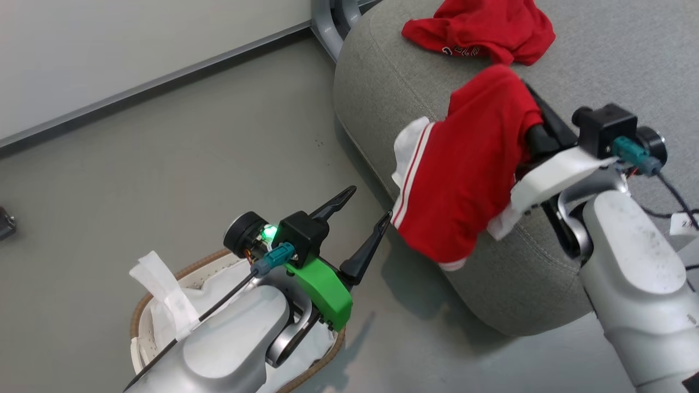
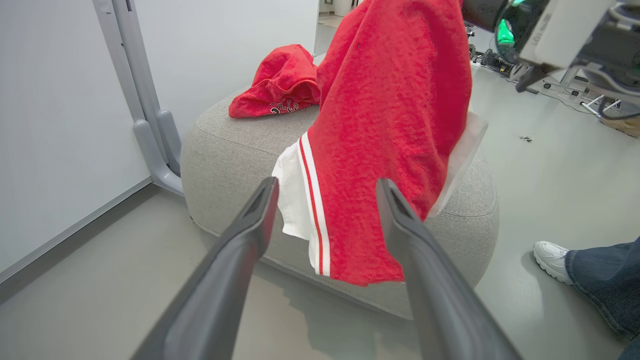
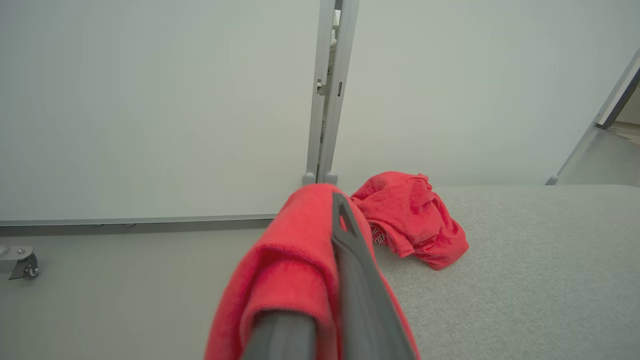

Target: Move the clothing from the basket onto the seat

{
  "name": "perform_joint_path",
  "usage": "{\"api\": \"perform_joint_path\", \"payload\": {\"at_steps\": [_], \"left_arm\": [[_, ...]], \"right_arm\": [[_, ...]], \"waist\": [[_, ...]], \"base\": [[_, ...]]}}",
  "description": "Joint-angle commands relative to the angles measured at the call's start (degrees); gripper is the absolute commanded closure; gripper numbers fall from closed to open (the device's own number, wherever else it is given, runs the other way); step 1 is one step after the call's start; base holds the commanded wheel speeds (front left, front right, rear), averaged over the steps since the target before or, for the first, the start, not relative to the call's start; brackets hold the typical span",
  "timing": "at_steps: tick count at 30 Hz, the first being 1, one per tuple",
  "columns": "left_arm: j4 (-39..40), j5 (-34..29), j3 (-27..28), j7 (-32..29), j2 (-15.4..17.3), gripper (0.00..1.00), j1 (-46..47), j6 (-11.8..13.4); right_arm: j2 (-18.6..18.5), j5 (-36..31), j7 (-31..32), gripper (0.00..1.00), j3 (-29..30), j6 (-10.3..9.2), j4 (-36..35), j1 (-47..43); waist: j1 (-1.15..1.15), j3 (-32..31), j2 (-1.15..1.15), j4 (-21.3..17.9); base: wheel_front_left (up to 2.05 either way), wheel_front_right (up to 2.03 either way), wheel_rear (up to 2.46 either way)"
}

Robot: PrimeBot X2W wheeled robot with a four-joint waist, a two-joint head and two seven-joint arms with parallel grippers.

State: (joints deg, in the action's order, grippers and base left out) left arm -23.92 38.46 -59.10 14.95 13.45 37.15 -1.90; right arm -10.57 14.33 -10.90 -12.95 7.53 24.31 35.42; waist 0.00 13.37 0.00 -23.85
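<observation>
Closest to the head camera we had the left arm, its end effector (image 1: 370,202) open and holding nothing, fingers spread above the floor (image 1: 191,164) between the basket (image 1: 135,316) and the seat (image 1: 382,82). Basket sat on the floor off the seat's left side, partly under that arm, with a white liner (image 1: 164,295) bunched inside. We saw the right end effector (image 3: 332,210) closed on the jersey (image 1: 464,174), red cloth wrapped over one finger. Jersey hung from it across the seat's left edge, its striped hem and white sleeve dangling down the side. We couldn't tell whether it touched the cushion. T-shirt (image 1: 480,27) lay crumpled on the seat top near the far edge, white lettering showing, apart from the jersey. A person's white shoe (image 2: 552,260) and jeans leg (image 2: 600,280) stood on the floor by the seat in the left wrist view.
</observation>
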Motion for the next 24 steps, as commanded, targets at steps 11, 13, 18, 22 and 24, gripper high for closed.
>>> {"api": "perform_joint_path", "payload": {"at_steps": [11,13,18,22,24], "left_arm": [[6.3,-2.5,1.3,-2.0,3.2,0.00,5.4,2.8],[7.7,-3.1,1.3,-2.4,3.5,0.00,6.3,3.3],[10.8,-4.6,1.4,-3.5,4.3,0.00,8.4,4.3],[12.7,-4.5,1.9,-4.0,4.6,0.00,9.2,5.0],[13.7,-4.9,1.8,-4.1,4.7,0.00,9.7,5.1]], "right_arm": [[-8.6,6.0,9.9,1.00,2.2,-0.08,5.9,25.2],[-10.9,5.4,11.4,1.00,3.5,-0.08,7.0,29.7],[-17.2,3.1,14.7,1.00,6.7,-0.08,10.0,39.9],[-21.4,-0.7,16.5,1.00,8.6,-0.08,11.5,44.5],[-22.8,-2.3,17.0,1.00,10.1,-0.08,12.7,45.5]], "waist": [[0.00,11.5,0.00,6.8],[0.00,13.2,0.00,8.1],[0.00,17.4,0.00,11.8],[0.00,20.4,0.00,14.2],[0.00,21.8,0.00,15.1]], "base": [[0.00,0.00,0.00],[0.00,0.00,0.00],[0.00,0.00,0.00],[0.00,0.00,0.00],[0.00,0.00,0.00]]}}
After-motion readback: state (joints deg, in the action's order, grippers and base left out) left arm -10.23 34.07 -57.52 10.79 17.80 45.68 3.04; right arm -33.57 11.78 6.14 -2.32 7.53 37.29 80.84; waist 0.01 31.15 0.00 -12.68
